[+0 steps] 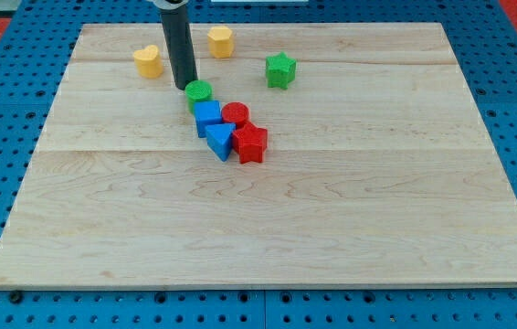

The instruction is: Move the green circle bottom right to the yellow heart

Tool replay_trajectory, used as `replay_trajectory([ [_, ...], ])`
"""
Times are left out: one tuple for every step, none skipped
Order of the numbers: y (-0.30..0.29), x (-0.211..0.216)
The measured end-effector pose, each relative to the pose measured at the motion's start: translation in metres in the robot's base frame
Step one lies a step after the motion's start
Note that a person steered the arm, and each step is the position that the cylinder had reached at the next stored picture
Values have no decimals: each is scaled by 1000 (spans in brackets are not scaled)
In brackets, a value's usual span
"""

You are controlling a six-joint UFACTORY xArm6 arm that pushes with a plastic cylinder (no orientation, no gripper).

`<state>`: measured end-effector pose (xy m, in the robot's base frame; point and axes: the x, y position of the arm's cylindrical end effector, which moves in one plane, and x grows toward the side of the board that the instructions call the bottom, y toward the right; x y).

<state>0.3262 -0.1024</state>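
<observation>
The green circle (199, 93) lies on the wooden board (332, 210) in the upper left part, touching the blue cube (207, 116) below it. The yellow heart (149, 61) sits up and to the view's left of it, apart from it. My tip (185, 86) is down on the board right at the green circle's upper left edge, between the circle and the yellow heart. The dark rod rises from there out of the view's top.
A yellow hexagon-like block (220, 41) lies near the top edge. A green star (280, 70) sits to the right. A red circle (235, 114), a blue triangle (219, 141) and a red star (251, 143) cluster below the green circle.
</observation>
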Motion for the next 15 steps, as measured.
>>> replay_trajectory([
  [87,-5],
  [116,-7],
  [48,-7],
  [18,14],
  [44,21],
  [118,-1],
  [161,17],
  [145,36],
  [82,38],
  [29,38],
  [26,39],
  [7,16],
  [-34,8],
  [-43,51],
  [-43,57],
])
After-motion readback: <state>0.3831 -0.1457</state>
